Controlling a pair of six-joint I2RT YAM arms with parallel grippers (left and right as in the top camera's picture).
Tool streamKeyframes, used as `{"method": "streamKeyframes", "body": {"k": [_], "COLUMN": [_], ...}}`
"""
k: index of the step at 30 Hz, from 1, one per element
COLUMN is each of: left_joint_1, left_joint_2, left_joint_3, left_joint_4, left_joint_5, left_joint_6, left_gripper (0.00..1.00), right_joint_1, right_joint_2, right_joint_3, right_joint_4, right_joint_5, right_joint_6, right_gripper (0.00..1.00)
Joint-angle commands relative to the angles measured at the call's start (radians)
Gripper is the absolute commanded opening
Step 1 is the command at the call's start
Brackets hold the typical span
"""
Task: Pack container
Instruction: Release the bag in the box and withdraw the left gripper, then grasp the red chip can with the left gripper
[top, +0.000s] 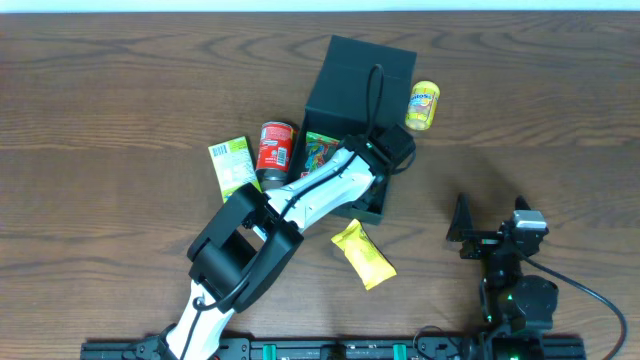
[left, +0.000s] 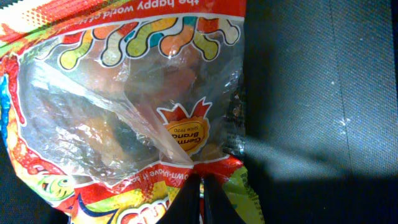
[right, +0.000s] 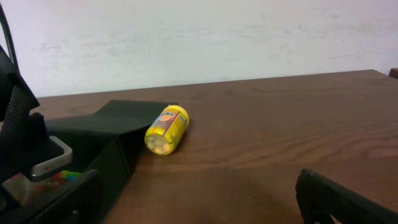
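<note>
The container (top: 365, 70) is a dark square box with its flap lid open toward the far side. My left gripper (top: 375, 160) reaches down into it. In the left wrist view my left gripper (left: 200, 196) is shut on the edge of a clear gummy candy bag (left: 124, 106) with red and yellow print. The bag hangs over the container's dark inner floor (left: 311, 93) and also shows in the overhead view (top: 320, 150). My right gripper (top: 490, 228) is open and empty above the table at the right, with its jaws (right: 199, 208) facing the container (right: 124, 118).
A yellow jar (top: 423, 105) lies on its side beside the container's right edge, and shows in the right wrist view (right: 166, 129). A red can (top: 276, 148) and a green-yellow carton (top: 232, 165) sit left of the container. A yellow snack packet (top: 363, 253) lies in front.
</note>
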Motion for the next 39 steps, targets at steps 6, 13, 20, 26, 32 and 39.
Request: {"method": "streamKeyframes", "body": {"k": [6,13,20,26,32,39], "left_joint_1": [-0.007,-0.010,0.008,0.083,0.210,0.312], "left_joint_2": [-0.037,-0.136,-0.327,-0.494,-0.595,-0.658], "left_joint_3": [0.048,0.146,0.171,0.171,0.171,0.171], "left_joint_4": [-0.027,-0.026,-0.046,-0.169,-0.284,-0.396], "left_joint_5": [-0.029,-0.026,-0.030,-0.111,-0.125,-0.118], "left_joint_6": [0.006,0.006,0.006,-0.014,-0.039,-0.038], "left_gripper": [0.06,0.06,0.06,0.06,0.06,0.06], "right_joint_1": [0.014,0.014,0.014,0.014,0.014,0.014], "right_joint_2": [-0.005,-0.005,-0.005,-0.005,-0.005,-0.005], "right_joint_3": [-0.002,-0.002,-0.002,-0.002,-0.002,-0.002], "right_joint_4": [-0.005,-0.006,-0.005,-0.005,-0.005,-0.006], "right_joint_5": [0.003,0.003,0.003,0.003,0.003,0.003], "right_joint_6": [0.012,0.012,0.012,0.012,0.012,0.012], "right_gripper": [0.99,0.99,0.99,0.99,0.99,0.99]}}
